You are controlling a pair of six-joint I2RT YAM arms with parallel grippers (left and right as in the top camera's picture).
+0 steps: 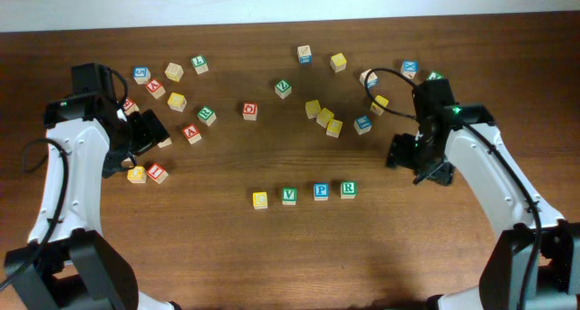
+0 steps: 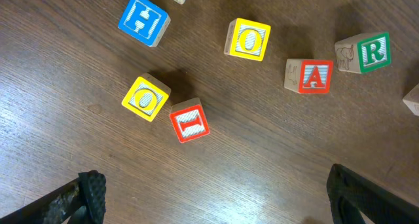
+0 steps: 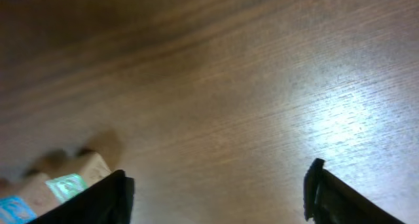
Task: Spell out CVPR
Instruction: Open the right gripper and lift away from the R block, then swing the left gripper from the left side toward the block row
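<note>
yellow cube (image 1: 260, 199), green V (image 1: 289, 196), blue P (image 1: 321, 191), green R (image 1: 348, 189) in a row at table (image 1: 408, 256) front-centre, small gaps between; right gripper (image 3: 219, 185) near the R end, jaws apart, holding nothing; left gripper (image 2: 216, 188) fully spread, holding nothing, above yellow O (image 2: 145, 98) and red I (image 2: 190, 122)

The table (image 1: 272, 256) is dark brown wood with a fine streaked grain. In the row near its front edge, the yellow-faced cube (image 1: 260, 199) stands beside the green V cube (image 1: 289, 196), the blue P cube (image 1: 321, 191) and the green R cube (image 1: 348, 189), all with pale wood sides. Toward the left edge, a blue H cube (image 2: 143, 19), two yellow O cubes (image 2: 249, 39) (image 2: 145, 98), a red I cube (image 2: 190, 122), a red A cube (image 2: 309, 76) and another green R cube (image 2: 366, 52) carry coloured frames around finely striped fields.
</note>
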